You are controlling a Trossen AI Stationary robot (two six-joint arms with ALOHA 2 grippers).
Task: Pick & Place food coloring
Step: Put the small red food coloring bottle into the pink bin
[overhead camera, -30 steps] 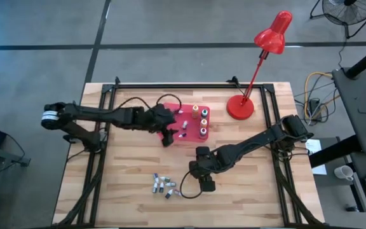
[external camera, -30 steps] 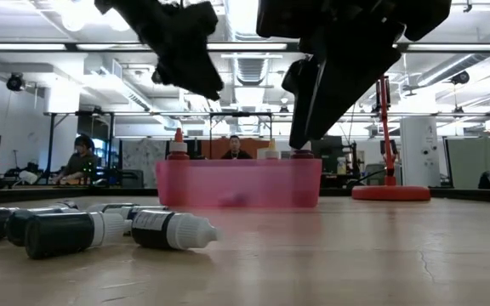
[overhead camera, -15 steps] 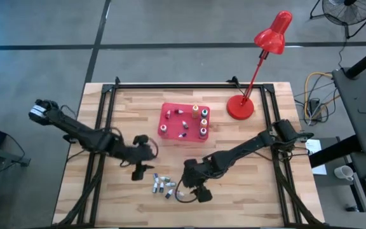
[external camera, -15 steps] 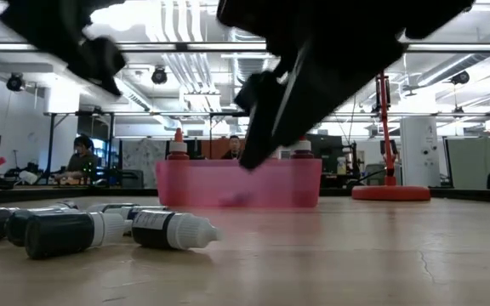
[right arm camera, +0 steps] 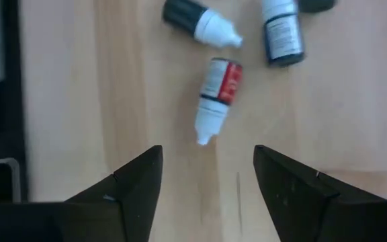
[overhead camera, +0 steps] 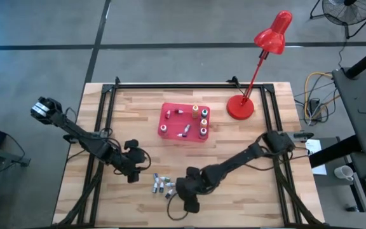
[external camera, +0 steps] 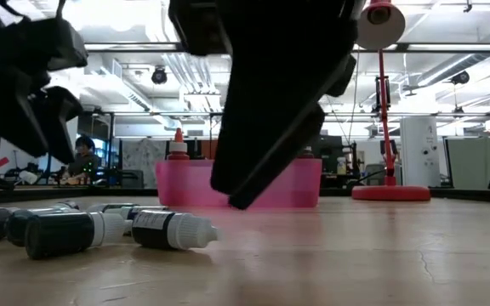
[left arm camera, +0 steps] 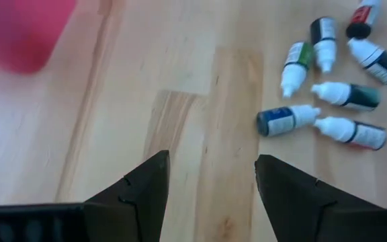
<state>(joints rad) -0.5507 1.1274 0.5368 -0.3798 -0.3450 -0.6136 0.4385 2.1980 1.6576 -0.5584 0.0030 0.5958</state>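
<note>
Several small food coloring bottles (overhead camera: 163, 186) lie on their sides in a loose cluster near the table's near edge, white tips and dark bodies showing in the low view (external camera: 173, 229). More bottles stand or lie in the red tray (overhead camera: 184, 123). My left gripper (overhead camera: 132, 175) hovers open just left of the cluster, which shows ahead of its fingers (left arm camera: 328, 101). My right gripper (overhead camera: 188, 205) hovers open on the cluster's near right side, above a red-labelled bottle (right arm camera: 217, 94). Neither touches a bottle.
The red desk lamp (overhead camera: 240, 107) stands at the table's far right, its base to the right of the tray in the low view (external camera: 390, 193). Bare wood lies between the tray and the cluster. The dark frame rails (overhead camera: 100, 146) run along the left and right sides.
My left gripper has left the red tray and swung toward the near left, coming down beside the loose bottles. My right gripper has moved toward the near edge and slightly left, ending next to the cluster. The bottles on the table have stayed put.
</note>
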